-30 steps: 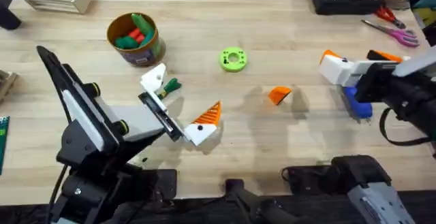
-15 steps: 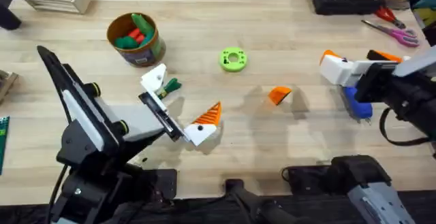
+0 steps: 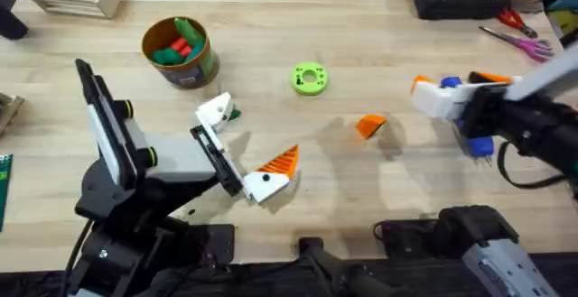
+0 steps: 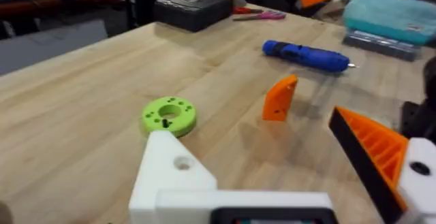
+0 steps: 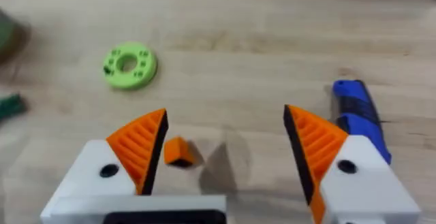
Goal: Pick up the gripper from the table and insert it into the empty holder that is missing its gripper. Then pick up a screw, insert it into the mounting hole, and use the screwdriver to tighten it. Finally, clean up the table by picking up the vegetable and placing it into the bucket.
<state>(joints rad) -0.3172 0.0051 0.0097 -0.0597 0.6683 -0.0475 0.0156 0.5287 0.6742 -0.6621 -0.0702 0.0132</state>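
So the loose orange gripper [image 3: 370, 125] is sitting on the tabletop [image 3: 379, 26] roughly mid-table, a bit right of center, between the two arms. In the left wrist view it [image 4: 280, 99] stands up on its base like a little wedge, tapered end up, with the blue screwdriver [image 4: 305, 54] lying flat behind it. In the right wrist view it [image 5: 179, 150] sits just ahead of the right gripper [image 5: 225, 149], off-center toward the left one of that gripper's two orange fingers [image 5: 143, 142] instead of in the middle of the gap.

Both of those ribbed fingers are spread wide apart with nothing between them, so the right gripper is open and empty. From overhead the right gripper [image 3: 433, 94] is the nearer one, just beside the piece, up and to the right of it.

The left gripper [image 3: 239, 143] is farther off, to the lower left. It's the holder [image 3: 215, 110] that's short a finger: one bare white mount plus one orange finger [image 3: 278, 160], spread apart, holding nothing.

Looks like the right arm should make the pick, and it probably needs a small sideways shift first to center the wedge.
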